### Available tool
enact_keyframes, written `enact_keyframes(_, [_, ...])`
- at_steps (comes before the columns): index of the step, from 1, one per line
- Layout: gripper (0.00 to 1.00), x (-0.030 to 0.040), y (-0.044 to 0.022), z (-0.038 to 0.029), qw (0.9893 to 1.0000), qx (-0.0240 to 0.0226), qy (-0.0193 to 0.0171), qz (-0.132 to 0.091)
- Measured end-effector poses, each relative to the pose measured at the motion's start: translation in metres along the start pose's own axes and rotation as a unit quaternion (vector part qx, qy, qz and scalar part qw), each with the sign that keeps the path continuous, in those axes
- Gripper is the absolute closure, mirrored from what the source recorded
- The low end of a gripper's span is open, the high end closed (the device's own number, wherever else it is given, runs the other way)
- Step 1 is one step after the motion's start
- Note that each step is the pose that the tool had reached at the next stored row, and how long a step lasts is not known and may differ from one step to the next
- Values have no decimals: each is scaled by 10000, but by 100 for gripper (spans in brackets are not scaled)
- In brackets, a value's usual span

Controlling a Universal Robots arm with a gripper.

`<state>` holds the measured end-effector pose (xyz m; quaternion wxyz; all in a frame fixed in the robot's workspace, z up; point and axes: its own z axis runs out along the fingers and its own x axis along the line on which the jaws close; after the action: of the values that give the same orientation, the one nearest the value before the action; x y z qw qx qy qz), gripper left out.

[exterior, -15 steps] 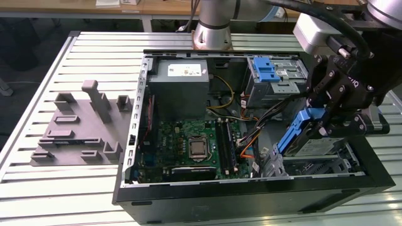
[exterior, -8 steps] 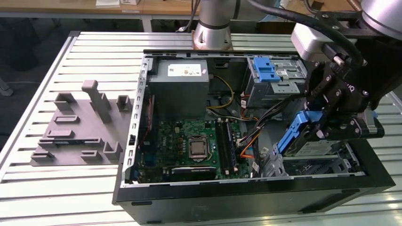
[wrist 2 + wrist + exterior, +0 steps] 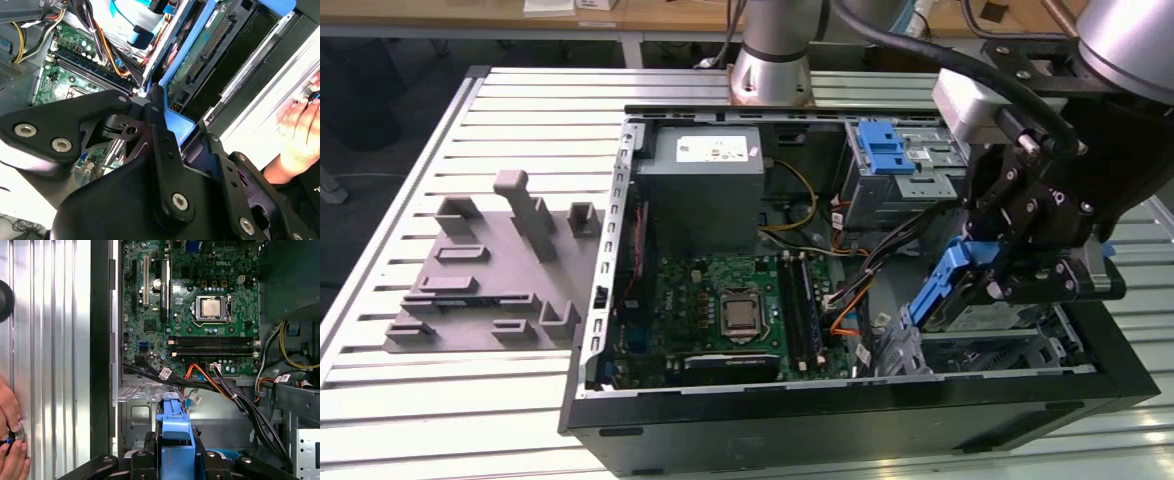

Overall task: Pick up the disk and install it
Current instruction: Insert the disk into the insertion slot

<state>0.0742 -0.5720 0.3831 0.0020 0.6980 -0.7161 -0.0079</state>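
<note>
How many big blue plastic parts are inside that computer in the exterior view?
2. One blue latch sits on the grey drive cage. The other is the blue frame edging the disk held in the claw, at the exterior view's right. More may be hidden.

Ribbed metal table [image 3: 400, 400]; wooden desk [image 3: 654, 12] behind.

Disk [image 3: 938, 292] in gripper [image 3: 1003, 282], inside PC case [image 3: 854, 415] twd the exterior view's right.
</note>
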Motion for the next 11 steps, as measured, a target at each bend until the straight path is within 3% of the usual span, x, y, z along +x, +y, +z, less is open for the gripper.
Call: enact_keyframes(11, [64, 1, -1, 99, 10000, 0, 0, 1])
